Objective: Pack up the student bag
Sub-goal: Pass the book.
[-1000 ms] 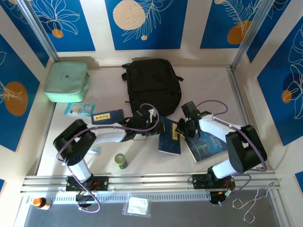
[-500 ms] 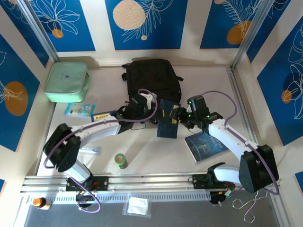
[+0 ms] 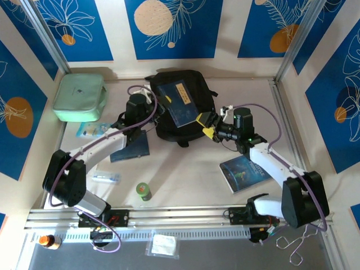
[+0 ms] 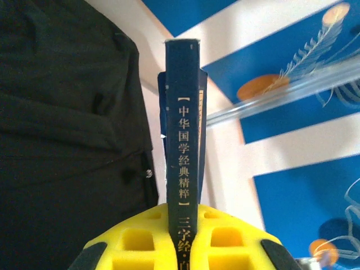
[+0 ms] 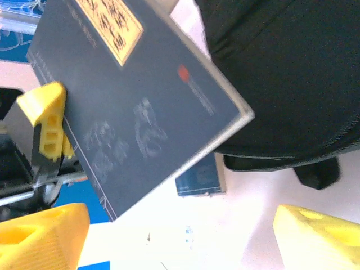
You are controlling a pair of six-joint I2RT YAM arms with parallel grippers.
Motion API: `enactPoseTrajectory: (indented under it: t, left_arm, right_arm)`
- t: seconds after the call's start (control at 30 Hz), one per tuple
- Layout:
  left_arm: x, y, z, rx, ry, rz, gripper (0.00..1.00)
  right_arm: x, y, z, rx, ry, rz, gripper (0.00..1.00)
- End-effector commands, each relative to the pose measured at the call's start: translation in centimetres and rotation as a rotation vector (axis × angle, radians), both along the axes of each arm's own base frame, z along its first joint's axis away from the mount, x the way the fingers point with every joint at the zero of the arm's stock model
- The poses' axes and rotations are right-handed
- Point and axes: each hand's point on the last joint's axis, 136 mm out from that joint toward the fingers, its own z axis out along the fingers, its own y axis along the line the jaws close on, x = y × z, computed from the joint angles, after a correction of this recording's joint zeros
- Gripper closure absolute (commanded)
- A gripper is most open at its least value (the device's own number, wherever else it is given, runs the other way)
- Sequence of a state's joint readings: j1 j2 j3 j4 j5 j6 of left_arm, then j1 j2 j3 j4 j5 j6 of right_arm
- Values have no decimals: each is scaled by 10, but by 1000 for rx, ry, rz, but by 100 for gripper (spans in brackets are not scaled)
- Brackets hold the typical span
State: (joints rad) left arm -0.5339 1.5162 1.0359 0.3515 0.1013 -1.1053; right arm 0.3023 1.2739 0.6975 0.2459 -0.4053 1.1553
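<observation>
The student bag [image 3: 205, 101] lies flat on the table [image 3: 169, 174] ahead of me, near the far wall and about midway across. It is a large black backpack of soft, creased fabric. Straps trail at its sides, and a zip line follows its rounded edge.

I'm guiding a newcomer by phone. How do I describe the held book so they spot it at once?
Find the black bag at the back of the table. Above it a dark blue book is pinched by the left fingers. Unlike the dark book lying flat to the left and the picture-cover book to the right, it is raised and shows a yellow label.
</observation>
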Motion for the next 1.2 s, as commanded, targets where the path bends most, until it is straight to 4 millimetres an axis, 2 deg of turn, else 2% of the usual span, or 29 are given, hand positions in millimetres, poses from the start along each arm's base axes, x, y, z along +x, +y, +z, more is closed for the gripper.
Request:
enactPoseTrajectory:
  t: [0.0, 0.17, 0.37, 0.63, 0.73, 0.83, 0.9, 1.0, 1.03, 1.1, 1.17]
  left_arm:
    - [9, 4, 23, -214, -15, 66, 100]
    - [7, -4, 21, -276, 24, 50, 100]
    - [5, -5, 13, -307, 49, 57, 100]
    - [4, -3, 8, -354, 69, 61, 100]
    - [3, -1, 4, -342, 77, 68, 100]
    - [2, 0, 2, -328, 81, 64, 100]
    - [2, -2, 6, -314, 69, 46, 100]
    - [0, -3, 5, -264, 59, 29, 100]
    - [-1, -2, 3, -237, 59, 26, 95]
    - [-4, 1, -7, -142, 60, 21, 77]
    - [-8, 1, -19, -1, 52, -9, 64]
  right_arm:
    - [-3, 21, 18, 161, -4, 70, 11]
    - [3, 28, 22, 258, -34, 82, 9]
    - [18, 32, 20, 334, -25, 53, 9]
    - [38, 47, 21, 343, -36, -18, 21]
    - [43, 46, 21, 332, -41, -64, 32]
    - [45, 45, 26, 329, -69, -89, 52]
    - [45, 45, 29, 325, -88, -94, 68]
    - [42, 41, 26, 293, -92, -117, 82]
    - [40, 40, 24, 275, -92, -120, 86]
    - [36, 35, 19, 208, -86, -130, 94]
    - [31, 28, 15, 106, -95, -137, 96]
